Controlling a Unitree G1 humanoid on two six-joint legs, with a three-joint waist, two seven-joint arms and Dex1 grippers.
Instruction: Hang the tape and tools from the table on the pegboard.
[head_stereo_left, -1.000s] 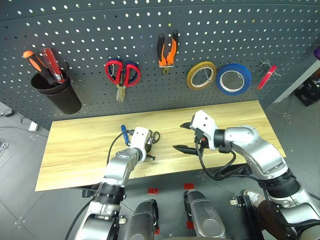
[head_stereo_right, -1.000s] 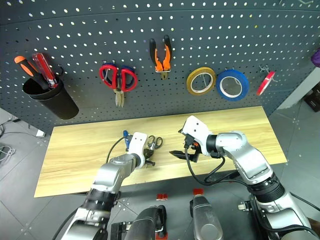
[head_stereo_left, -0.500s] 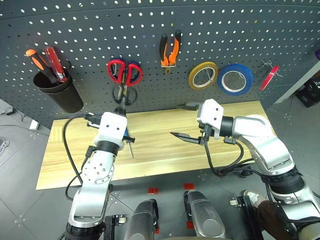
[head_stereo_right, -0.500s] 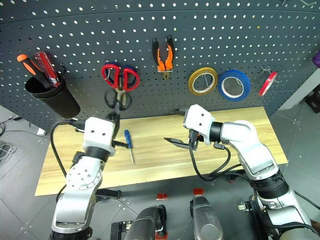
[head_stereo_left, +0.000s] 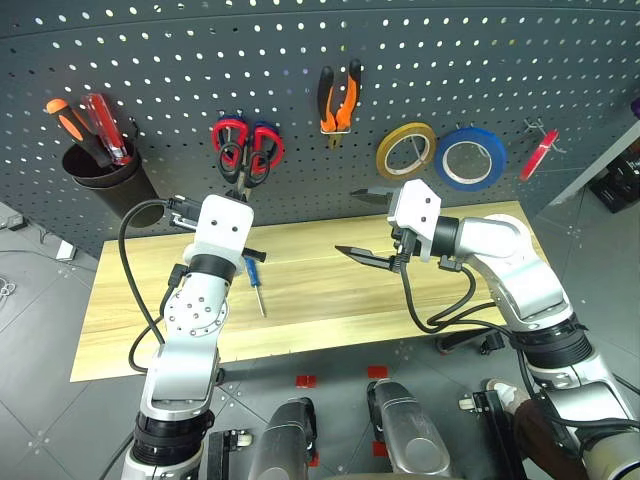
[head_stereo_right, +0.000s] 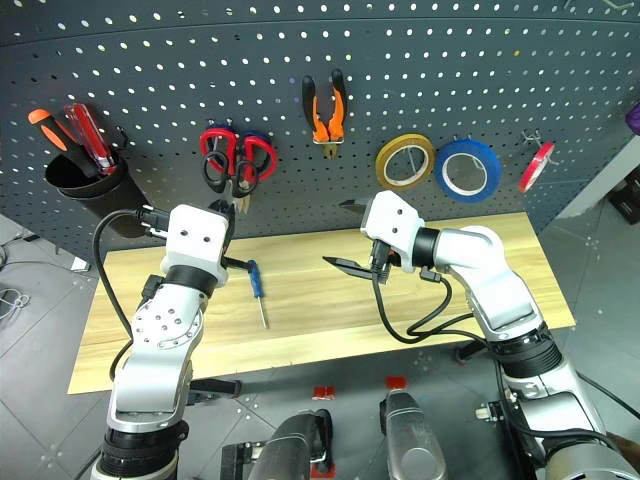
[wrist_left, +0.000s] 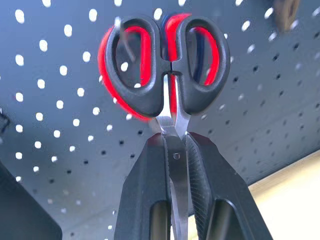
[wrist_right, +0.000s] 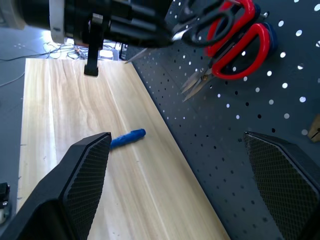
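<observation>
before grey pegboard (head_stereo_left: 560, 60), left claw (wrist_left: 175, 145) grips black-handled scissors (wrist_left: 167, 70); right claw (head_stereo_left: 368, 226) agape.

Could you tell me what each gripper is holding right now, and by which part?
The left gripper grips the black scissors by the blades; the right gripper holds nothing.

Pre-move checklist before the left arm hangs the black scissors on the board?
1. Left end effector shut on the small black-handled scissors at the blades: ok.
2. Scissor handles raised in front of the dark grey perforated pegboard: ok.
3. Free hook for them: cannot tell; the red-handled scissors sit directly behind.
4. Right end effector open, holding nothing: ok.
5. Slim blue-handled screwdriver on the light wood table, not hung: not ok.
</observation>
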